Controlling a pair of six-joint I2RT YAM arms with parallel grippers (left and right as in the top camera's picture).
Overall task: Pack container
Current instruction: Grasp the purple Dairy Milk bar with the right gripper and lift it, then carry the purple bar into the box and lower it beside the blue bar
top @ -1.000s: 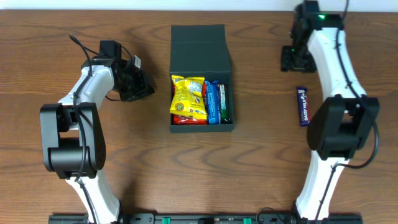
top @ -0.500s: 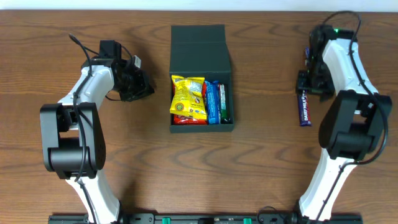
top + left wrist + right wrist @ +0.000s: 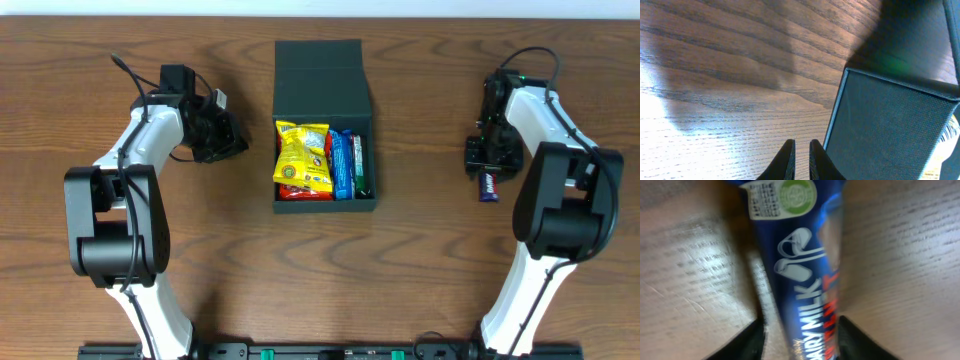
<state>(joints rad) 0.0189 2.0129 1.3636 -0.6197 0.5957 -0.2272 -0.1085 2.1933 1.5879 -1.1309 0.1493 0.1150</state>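
Right gripper straddled the chocolate bar, jaws spread; left gripper, pressed together, hung near the container, which sat open at table centre. A skewed closure could squirt the slick bar sideways.

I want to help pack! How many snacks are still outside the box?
1: a blue chocolate bar on the table right of the container, under the right gripper. None else shows.

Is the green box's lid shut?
No, the container is open, with its lid flipped back and a yellow packet showing inside.
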